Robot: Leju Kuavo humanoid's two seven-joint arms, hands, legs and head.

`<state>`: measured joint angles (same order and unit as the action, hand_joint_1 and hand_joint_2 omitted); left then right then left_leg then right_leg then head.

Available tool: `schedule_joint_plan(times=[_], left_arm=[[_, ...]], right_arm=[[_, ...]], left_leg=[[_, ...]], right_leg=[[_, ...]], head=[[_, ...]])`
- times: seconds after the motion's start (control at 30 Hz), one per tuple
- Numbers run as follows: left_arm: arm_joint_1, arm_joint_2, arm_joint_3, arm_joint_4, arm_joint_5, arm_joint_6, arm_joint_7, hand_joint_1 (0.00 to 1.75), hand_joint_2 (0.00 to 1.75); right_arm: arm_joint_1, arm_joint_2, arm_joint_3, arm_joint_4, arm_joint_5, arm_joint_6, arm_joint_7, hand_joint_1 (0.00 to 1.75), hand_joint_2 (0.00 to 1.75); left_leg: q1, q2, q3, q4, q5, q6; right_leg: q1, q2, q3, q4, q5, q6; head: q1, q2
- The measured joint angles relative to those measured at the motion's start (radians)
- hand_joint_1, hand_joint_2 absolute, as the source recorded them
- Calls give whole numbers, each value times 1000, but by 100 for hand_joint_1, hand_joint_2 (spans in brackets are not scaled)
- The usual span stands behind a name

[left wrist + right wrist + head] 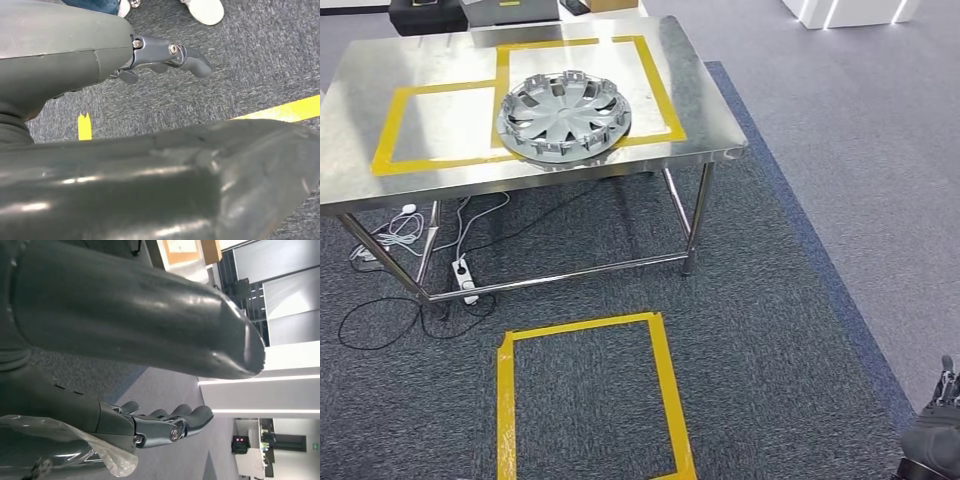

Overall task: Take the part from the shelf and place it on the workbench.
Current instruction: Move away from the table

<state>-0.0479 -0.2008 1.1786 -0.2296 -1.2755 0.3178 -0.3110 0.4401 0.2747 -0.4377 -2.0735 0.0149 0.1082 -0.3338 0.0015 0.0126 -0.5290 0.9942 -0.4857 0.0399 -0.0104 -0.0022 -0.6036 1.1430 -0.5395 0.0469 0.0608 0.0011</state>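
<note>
Where it lies flat, the part (564, 115) is silver, round, multi-spoked.

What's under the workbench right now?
Under the workbench, on the carpet at its left end: a white power strip, white cables and a black cable. The tabletop hides the floor farther back.

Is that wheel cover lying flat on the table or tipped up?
Flat: the wheel cover rests on the steel workbench, its rim overlapping the yellow tape.

Even bright overhead light, soft glare on steel workbench (365, 170), wrist views blurred up close
</note>
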Motion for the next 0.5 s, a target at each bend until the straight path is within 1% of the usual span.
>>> schedule_joint_plan(times=[0.03, 0.07, 0.1, 0.17, 0.2, 0.23, 0.27, 0.3, 0.33, 0.37, 0.4, 0.43, 0.47, 0.5], left_arm=[[-1, 0, 0, 0, 0, 0, 0, 0, 0], [-1, 0, 0, 0, 0, 0, 0, 0, 0], [-2, -1, 0, 0, -1, 0, 0, 0, 0], [-2, 0, 0, 0, -2, 0, 1, 0, 0], [-2, 0, 0, 0, -3, 1, 1, 0, 0], [-2, 0, 0, 0, -4, 1, 1, 0, 0], [-2, 1, 0, 0, -5, 2, 1, 0, 0], [-2, 1, 0, 0, -6, 3, 1, 0, 0], [-2, 1, 0, 0, -8, 4, 1, 0, 0], [-1, 1, 0, 0, -8, 5, 1, 0, 0], [0, 1, 0, 0, -9, 6, 1, 0, 0], [1, 2, 0, 0, -9, 6, 1, 0, 0], [1, 2, 0, 0, -9, 6, 0, 0, 0], [1, 3, 0, 0, -9, 7, 0, 0, 0]], right_arm=[[-1, 0, 0, 0, 0, 0, 0, 0, 0], [-1, 0, 1, 0, -1, 0, 0, 0, 0], [0, 0, 1, 0, -2, 0, 1, 0, 0], [3, 1, 1, -1, -8, 1, 2, 0, 0], [4, 1, 0, -1, -11, 2, 3, 0, 0], [5, 3, -1, -1, -14, 3, 3, 0, 0], [5, 4, -1, -1, -18, 5, 4, 0, 0], [5, 6, -2, -1, -20, 8, 6, 0, 0], [6, 8, -2, 0, -23, 12, 8, 0, 0], [6, 10, -3, 1, -24, 15, 11, 0, 0], [7, 13, -5, 2, -25, 18, 14, 0, 0], [8, 16, -7, 4, -26, 21, 17, 0, 0], [9, 20, -9, 6, -27, 23, 19, 0, 0], [10, 24, -11, 7, -28, 25, 20, 0, 0]], left_leg=[[-2, 0, 1, 2, -1, -2], [-4, 0, -1, 3, -1, -6], [-6, 1, -3, 5, 0, -11], [-7, 3, -7, 7, 2, -21], [-7, 3, -9, 12, -3, -26], [-6, 2, -15, 29, -18, -32], [-5, 1, -29, 65, -44, -37], [-2, 0, -52, 122, -78, -42], [-1, -1, -81, 192, -113, -46], [1, -1, -106, 253, -138, -49], [2, -1, -120, 289, -144, -50], [3, -1, -116, 287, -130, -51], [4, -4, -95, 243, -99, -49], [5, -16, -61, 173, -60, -47]], right_leg=[[1, 0, 37, -73, 24, -3], [2, 0, 64, -123, 37, -7], [3, 0, 77, -148, 38, -10], [4, 3, 79, -155, 38, -17], [2, 5, 78, -157, 41, -22], [0, 6, 79, -160, 44, -27], [-3, 8, 79, -163, 47, -32], [-3, 10, 79, -163, 49, -34], [-3, 13, 77, -163, 49, -36], [-3, 17, 76, -162, 50, -36], [-2, 22, 76, -161, 50, -37], [-2, 28, 76, -160, 50, -37], [-2, 35, 76, -158, 50, -36], [-3, 42, 76, -157, 50, -36]], head=[[0, 0], [-1, 0], [-2, 0], [-2, 0], [-2, 0], [-4, 0], [-6, 0], [-8, 0], [-9, 0], [-9, 0], [-9, 0], [-9, 0], [-9, 0], [-9, 0]])
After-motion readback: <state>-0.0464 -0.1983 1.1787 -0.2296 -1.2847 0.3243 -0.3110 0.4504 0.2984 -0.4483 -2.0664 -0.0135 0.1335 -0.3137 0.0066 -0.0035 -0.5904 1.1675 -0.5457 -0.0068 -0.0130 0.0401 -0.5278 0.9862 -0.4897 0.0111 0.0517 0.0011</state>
